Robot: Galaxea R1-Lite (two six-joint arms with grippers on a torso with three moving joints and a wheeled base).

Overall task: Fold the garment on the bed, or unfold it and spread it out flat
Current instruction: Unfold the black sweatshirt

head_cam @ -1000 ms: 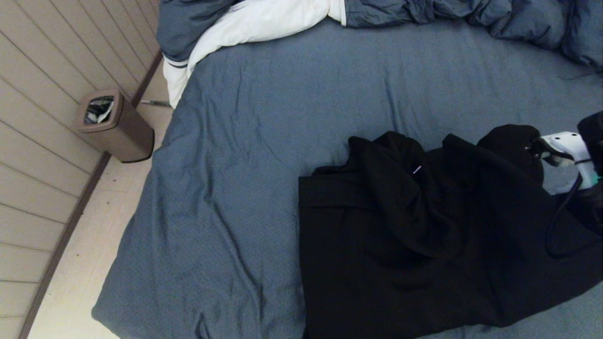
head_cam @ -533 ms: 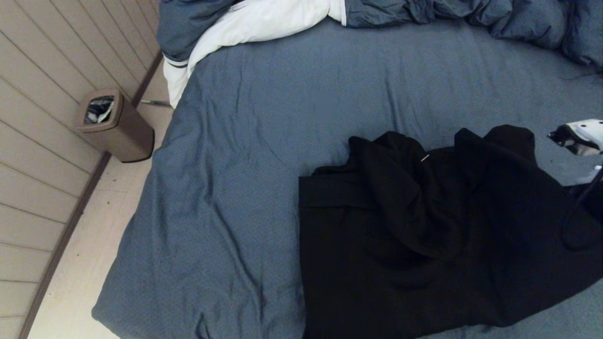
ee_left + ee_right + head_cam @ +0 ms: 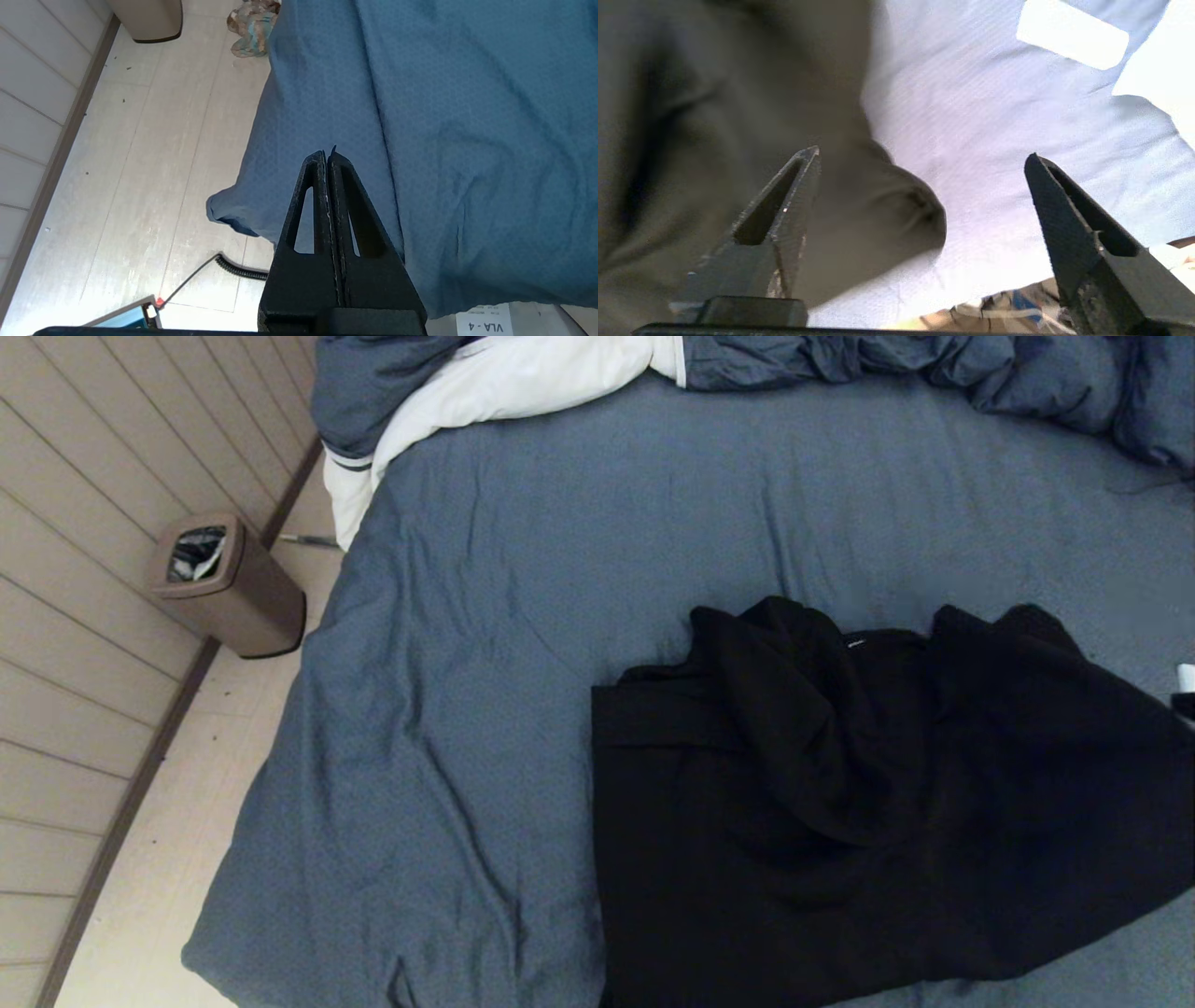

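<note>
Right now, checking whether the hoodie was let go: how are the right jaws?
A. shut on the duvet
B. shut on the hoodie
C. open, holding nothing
C: the right gripper has its jaws spread wide and empty, with the hoodie lying loose on the bed beyond them.

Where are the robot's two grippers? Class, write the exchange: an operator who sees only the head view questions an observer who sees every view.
Operator: Is the right gripper holding the black hooded sweatshirt?
Observer: No. Its jaws stand wide apart with nothing between them, above the sweatshirt's edge on the blue-grey sheeted bed.
Operator: And the left gripper?
Observer: Its jaws are shut and empty, near the bed's edge by the pale floor.
</note>
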